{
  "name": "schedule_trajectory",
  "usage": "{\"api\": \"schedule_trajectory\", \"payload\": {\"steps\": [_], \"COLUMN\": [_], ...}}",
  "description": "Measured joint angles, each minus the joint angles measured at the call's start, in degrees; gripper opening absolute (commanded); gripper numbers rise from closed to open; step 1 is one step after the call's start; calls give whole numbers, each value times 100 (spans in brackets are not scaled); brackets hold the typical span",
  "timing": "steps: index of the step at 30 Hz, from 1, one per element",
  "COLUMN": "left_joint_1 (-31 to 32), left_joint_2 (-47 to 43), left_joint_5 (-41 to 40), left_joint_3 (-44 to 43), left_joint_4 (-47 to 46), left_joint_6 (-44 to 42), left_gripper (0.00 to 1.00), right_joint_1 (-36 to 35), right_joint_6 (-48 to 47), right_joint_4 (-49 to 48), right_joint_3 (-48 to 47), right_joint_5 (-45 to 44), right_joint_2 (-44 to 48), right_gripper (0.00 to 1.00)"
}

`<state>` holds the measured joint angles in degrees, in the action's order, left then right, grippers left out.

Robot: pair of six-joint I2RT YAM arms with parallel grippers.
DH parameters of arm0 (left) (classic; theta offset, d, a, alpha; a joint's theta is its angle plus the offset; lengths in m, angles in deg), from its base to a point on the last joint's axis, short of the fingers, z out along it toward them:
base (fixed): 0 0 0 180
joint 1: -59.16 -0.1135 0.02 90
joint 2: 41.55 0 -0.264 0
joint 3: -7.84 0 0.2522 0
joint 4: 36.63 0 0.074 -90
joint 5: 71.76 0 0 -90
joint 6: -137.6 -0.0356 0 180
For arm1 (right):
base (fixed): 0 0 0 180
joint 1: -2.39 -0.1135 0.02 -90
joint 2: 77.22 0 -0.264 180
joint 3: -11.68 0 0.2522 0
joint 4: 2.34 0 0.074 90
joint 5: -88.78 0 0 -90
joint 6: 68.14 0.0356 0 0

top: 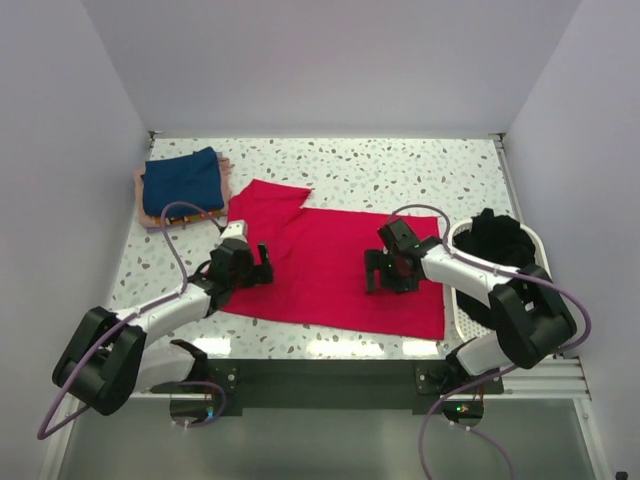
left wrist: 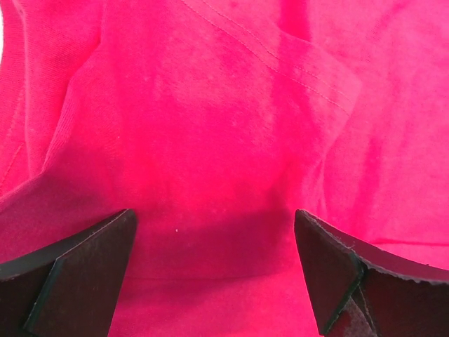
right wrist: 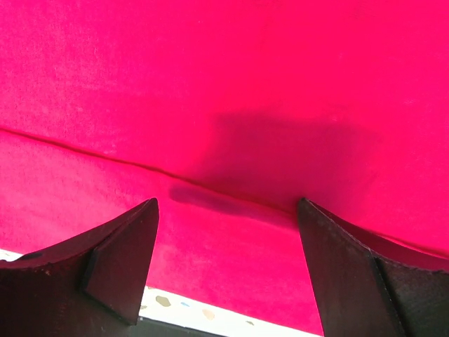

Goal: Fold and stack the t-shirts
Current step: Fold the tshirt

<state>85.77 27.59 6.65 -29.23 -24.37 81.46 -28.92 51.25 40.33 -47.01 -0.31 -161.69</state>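
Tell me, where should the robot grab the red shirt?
Probably by its near edge, pinched from above: the red shirt lies flat, and that edge sits free along the table front. The left tool and right tool hang open over it.

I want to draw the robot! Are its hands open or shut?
Left gripper: open over the red t-shirt, holding nothing.
Right gripper: open too, holding nothing.
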Motion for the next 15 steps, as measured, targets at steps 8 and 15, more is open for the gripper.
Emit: {"api": "schedule_trajectory", "payload": {"steps": [8, 15], "left_joint_1": [2, -234], "left_joint_2": [-433, 455], "left_joint_5": [262, 118], "left_joint_3": [-428, -2966], "left_joint_4": [1158, 1593], "left_joint_6": [74, -404], "left_gripper": [100, 100], "right_joint_1": [-55, 170], "right_joint_6": [20, -295], "right_joint_4": [533, 944], "right_joint_3": [-195, -1755], "right_joint_5": [50, -278], "right_joint_2": [275, 304], "right_gripper": [86, 88]}}
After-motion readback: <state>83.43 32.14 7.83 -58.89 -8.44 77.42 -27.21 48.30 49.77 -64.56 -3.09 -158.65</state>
